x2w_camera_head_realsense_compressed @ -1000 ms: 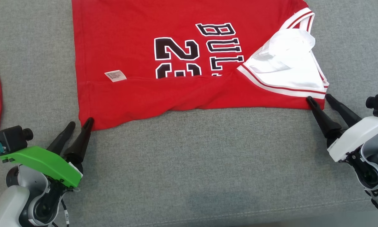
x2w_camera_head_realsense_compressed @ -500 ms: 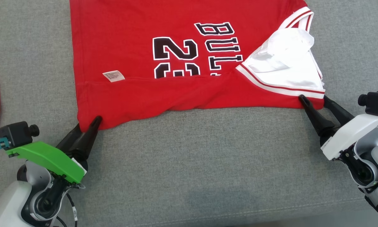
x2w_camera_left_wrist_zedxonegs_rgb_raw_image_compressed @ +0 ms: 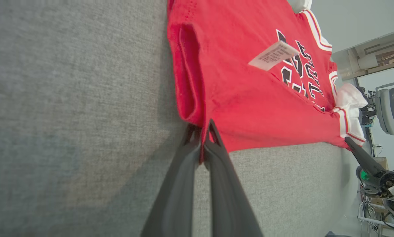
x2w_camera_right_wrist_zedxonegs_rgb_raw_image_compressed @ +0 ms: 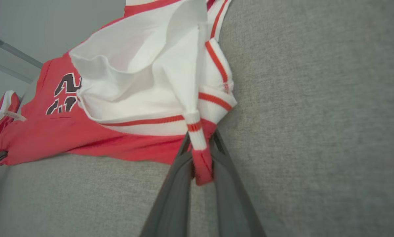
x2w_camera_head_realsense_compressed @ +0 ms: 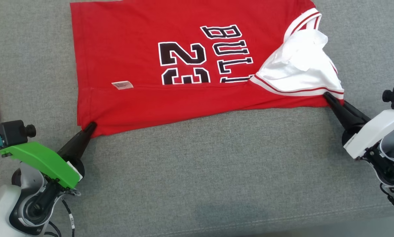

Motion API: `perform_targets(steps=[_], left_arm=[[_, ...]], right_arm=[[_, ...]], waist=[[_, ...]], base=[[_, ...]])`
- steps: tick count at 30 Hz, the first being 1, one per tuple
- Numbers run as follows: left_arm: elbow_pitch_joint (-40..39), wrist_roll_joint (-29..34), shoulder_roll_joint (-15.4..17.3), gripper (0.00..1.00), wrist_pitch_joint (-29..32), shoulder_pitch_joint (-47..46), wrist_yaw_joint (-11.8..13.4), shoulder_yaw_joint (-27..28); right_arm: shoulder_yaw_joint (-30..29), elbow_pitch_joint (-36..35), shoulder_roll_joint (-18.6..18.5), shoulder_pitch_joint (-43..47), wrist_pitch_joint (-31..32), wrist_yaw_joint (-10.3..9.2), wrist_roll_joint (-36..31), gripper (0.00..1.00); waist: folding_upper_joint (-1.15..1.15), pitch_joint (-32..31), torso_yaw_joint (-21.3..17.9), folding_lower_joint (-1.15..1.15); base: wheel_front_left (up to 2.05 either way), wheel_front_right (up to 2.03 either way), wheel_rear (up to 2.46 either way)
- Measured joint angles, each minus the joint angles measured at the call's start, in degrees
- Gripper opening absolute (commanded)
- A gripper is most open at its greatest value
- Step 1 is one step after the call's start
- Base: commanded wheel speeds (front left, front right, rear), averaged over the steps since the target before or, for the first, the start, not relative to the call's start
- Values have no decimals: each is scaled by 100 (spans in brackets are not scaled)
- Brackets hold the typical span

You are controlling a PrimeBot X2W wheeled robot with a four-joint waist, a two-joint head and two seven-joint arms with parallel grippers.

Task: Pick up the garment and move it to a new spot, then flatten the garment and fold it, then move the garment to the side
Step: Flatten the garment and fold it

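Snapped shut since a second ago: left jaws clenched on the jersey's hemmed red corner at lower left, right jaws grasping its ribbed white-and-red trim at right. Spread flat across upper frame on grey woven worktop. Soft matte knit, glossy white lining bunched at right. Black, white-edged "23" and "BULL" lettering; small white tag, print unreadable.
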Motion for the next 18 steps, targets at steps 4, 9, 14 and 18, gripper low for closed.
perform_targets(steps=[4,9,14,18], left_arm=[[-140,-113,74,0,138,1,-38,45],[-474,-396,194,0,256,180,-43,170],[-733,-466,168,0,224,574,-43,179],[-847,-598,108,0,114,886,-43,166]], right_arm=[[-69,36,-190,2,172,46,192,0],[-137,-15,-364,36,345,66,359,0],[-188,-134,-471,362,417,66,615,0],[-223,-204,-512,770,422,66,733,0]], waist=[[0,-98,15,0],[0,-244,18,0],[0,-304,25,0],[0,-331,45,0]], base=[[0,0,0],[0,0,0],[0,0,0],[0,0,0]])
